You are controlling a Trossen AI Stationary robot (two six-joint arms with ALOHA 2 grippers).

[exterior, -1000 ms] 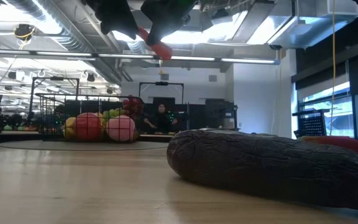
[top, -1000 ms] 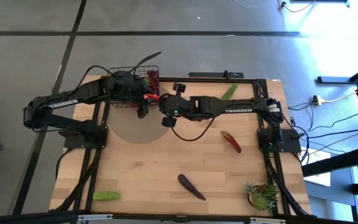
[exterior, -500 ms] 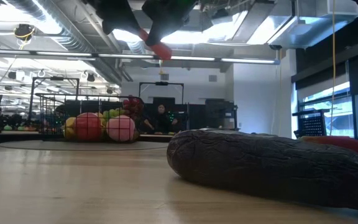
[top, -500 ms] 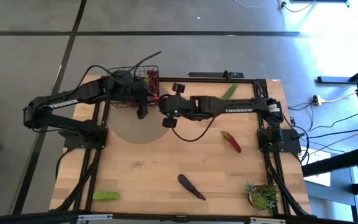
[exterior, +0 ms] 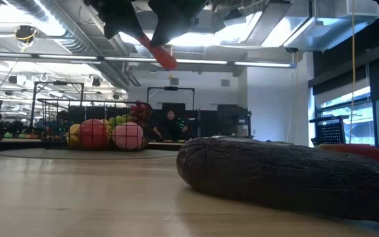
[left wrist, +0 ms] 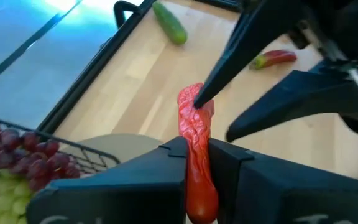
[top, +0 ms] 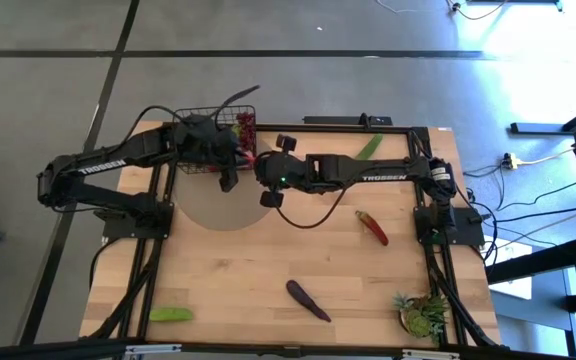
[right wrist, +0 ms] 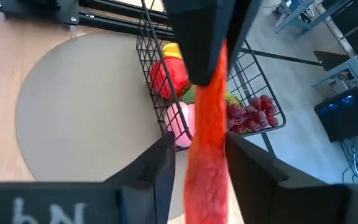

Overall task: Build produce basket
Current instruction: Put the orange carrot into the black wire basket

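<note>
Two red chilies: one [left wrist: 197, 155] pinched by the left gripper's [left wrist: 196, 152] fingers, one [top: 373, 228] lying on the desk [top: 238, 280]. The right gripper's [right wrist: 197, 162] fingers stand spread beside the held chili. One eggplant [top: 308, 300], two cucumbers [top: 171, 314] [top: 369, 148].

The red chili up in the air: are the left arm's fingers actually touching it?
Touching. In the left wrist view the left gripper has both dark fingers pressed against the red chili, no gap showing.
</note>
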